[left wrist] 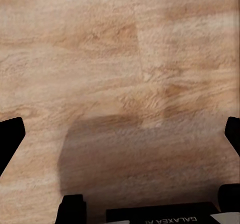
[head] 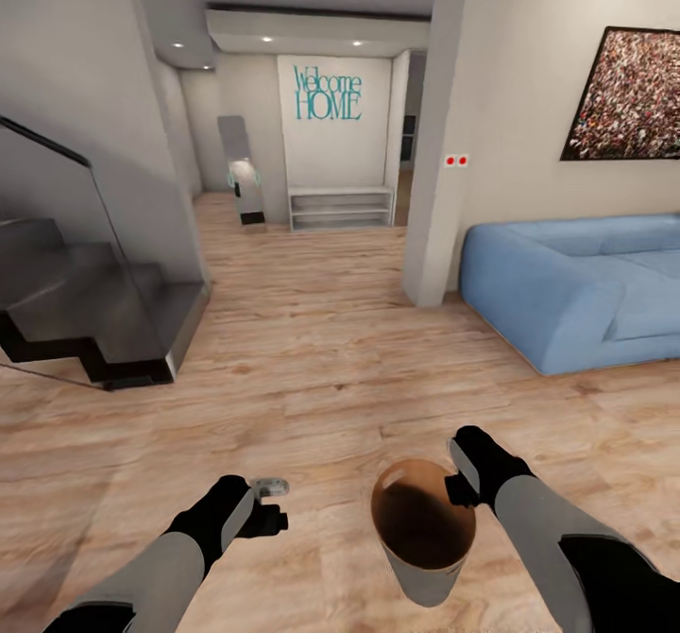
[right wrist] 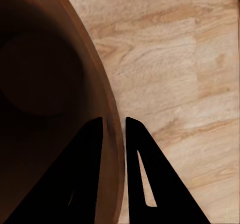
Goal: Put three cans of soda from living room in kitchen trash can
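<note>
My right gripper [head: 460,484] is shut on the rim of the tash can [head: 425,581], a tapered bin that is pale grey outside and glossy brown inside. It hangs upright just above the wood floor in front of me. In the right wrist view the two black fingers [right wrist: 85,174] pinch the brown rim [right wrist: 95,58], one inside and one outside. The bin's inside looks dark and bare. My left gripper [head: 274,504] hovers open over the floor with nothing between its fingertips [left wrist: 11,139]. The cans of soda are out of view.
A blue sofa [head: 567,293] stands at the right, past a white pillar [head: 439,189]. Dark stairs with a glass rail [head: 85,312] rise at the left. Wood floor [head: 312,331] runs ahead to a low white shelf [head: 340,208] under a "Welcome HOME" wall.
</note>
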